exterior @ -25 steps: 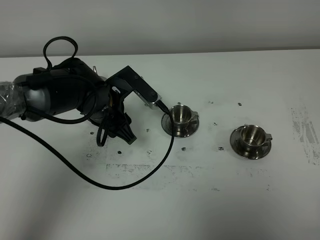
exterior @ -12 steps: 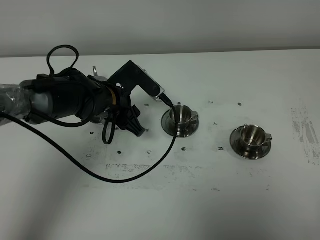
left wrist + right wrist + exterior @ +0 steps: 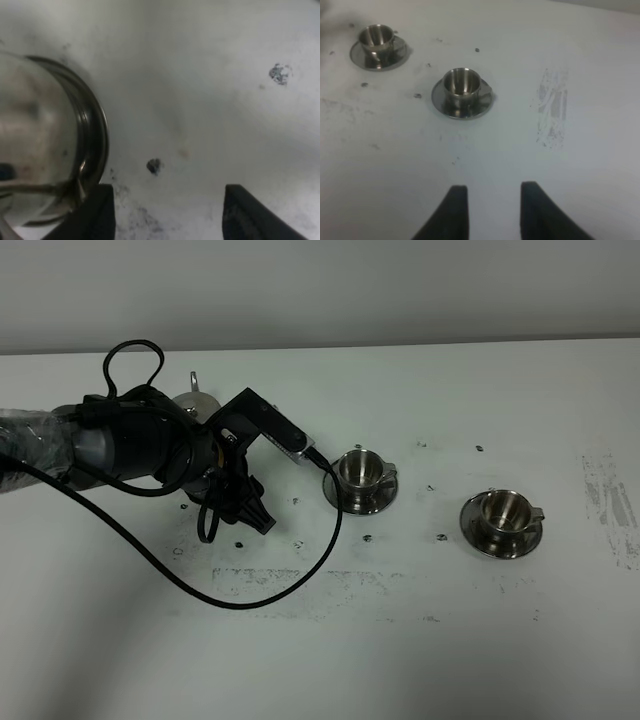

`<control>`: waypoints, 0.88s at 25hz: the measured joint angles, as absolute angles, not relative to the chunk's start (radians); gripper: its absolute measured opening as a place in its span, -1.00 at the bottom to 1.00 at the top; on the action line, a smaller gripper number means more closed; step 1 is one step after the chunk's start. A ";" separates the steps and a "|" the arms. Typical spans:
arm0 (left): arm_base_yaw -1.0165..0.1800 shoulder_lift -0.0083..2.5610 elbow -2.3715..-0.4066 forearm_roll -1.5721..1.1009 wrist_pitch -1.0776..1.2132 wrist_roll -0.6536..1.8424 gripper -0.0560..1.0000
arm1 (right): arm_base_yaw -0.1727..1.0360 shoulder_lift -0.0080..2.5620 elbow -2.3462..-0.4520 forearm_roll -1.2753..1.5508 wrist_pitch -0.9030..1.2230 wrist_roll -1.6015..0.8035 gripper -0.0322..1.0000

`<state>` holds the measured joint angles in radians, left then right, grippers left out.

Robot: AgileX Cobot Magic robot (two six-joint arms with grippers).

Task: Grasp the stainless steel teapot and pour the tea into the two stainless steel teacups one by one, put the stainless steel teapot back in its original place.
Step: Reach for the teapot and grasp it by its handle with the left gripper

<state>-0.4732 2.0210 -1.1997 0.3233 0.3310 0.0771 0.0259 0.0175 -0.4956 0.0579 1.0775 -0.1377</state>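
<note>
The stainless steel teapot [image 3: 190,400] shows only as a shiny top and a small loop behind my left arm at the table's left. In the left wrist view its rounded steel body [image 3: 45,145] lies beside one fingertip. My left gripper [image 3: 248,512] [image 3: 167,215] is open and empty, low over the table to the right of the pot. The two stainless steel teacups stand on their saucers, one at the middle [image 3: 362,470] [image 3: 377,36] and one further right [image 3: 503,512] [image 3: 461,82]. My right gripper [image 3: 492,210] is open and empty, short of the cups. The pot's round base is hidden.
A black cable [image 3: 230,602] loops from my left arm across the white table [image 3: 420,660] in front of it. The tabletop has dark specks and scuff marks [image 3: 620,510] near its right edge. A grey wall stands behind the table.
My left wrist swung right and up, then came back down and left. The teapot's top, hidden a second ago, now shows behind the arm. The cups have not moved.
</note>
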 joint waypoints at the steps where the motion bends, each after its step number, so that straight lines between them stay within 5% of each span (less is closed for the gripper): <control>1: -0.473 2.022 -1.200 0.323 0.331 0.064 -0.02 | 0.026 0.017 -0.496 0.058 1.078 -0.138 -0.47; 22: -0.472 2.021 -1.200 0.623 0.476 -0.340 -0.02 | 0.026 0.017 -0.496 0.058 1.077 -0.138 -0.47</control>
<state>-0.4720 2.0214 -1.1997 0.6232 0.4765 -0.3397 0.0259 0.0175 -0.4956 0.0579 1.0767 -0.1377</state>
